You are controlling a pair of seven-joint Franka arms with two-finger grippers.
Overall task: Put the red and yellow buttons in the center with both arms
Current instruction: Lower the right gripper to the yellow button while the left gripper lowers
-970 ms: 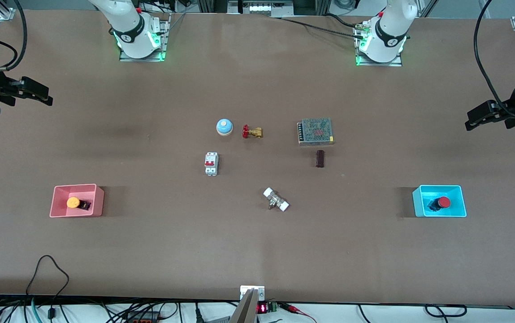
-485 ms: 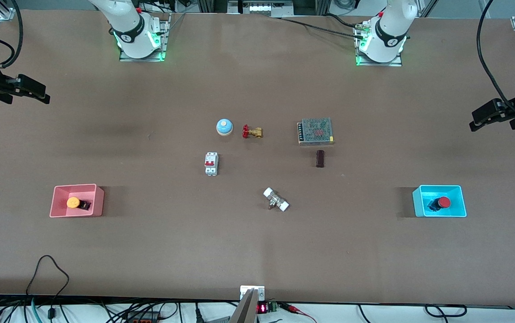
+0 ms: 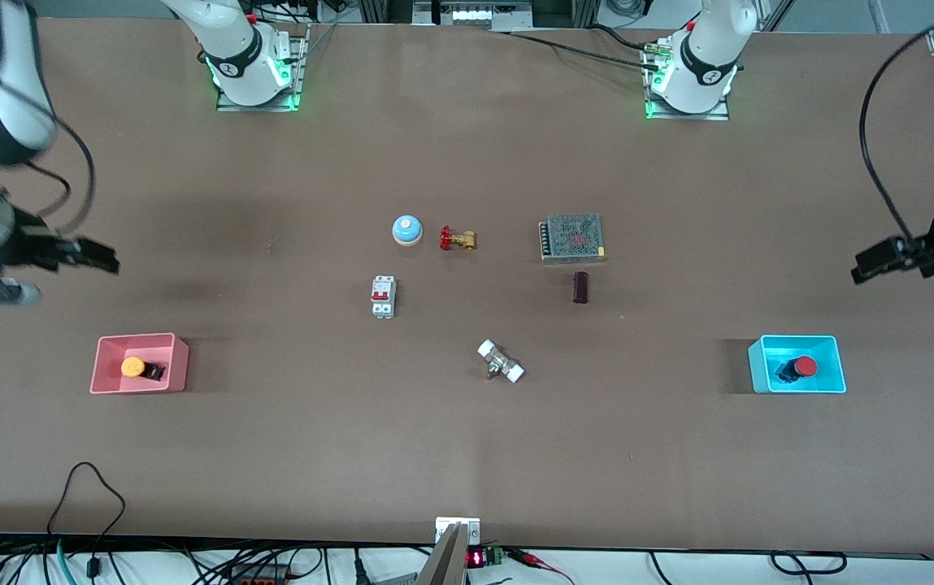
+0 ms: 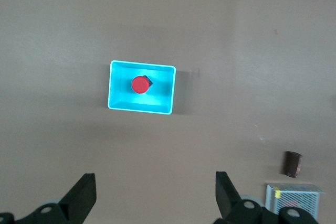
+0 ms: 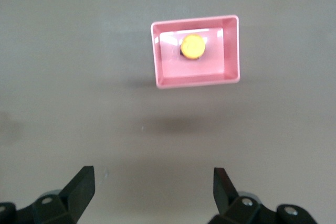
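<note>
Round yellow-capped button sits in pink rectangular tray, lower left of front view; red-capped button in cyan tray, lower right. Right tool & left tool, fingers apart, hover over bare surface. Center each over its cap, then descend straight, avoiding tray walls.

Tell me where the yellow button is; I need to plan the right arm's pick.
The yellow button sits inside the pink tray at the right arm's end of the table, with the open right pincer in the air, not yet over the tray.
</note>
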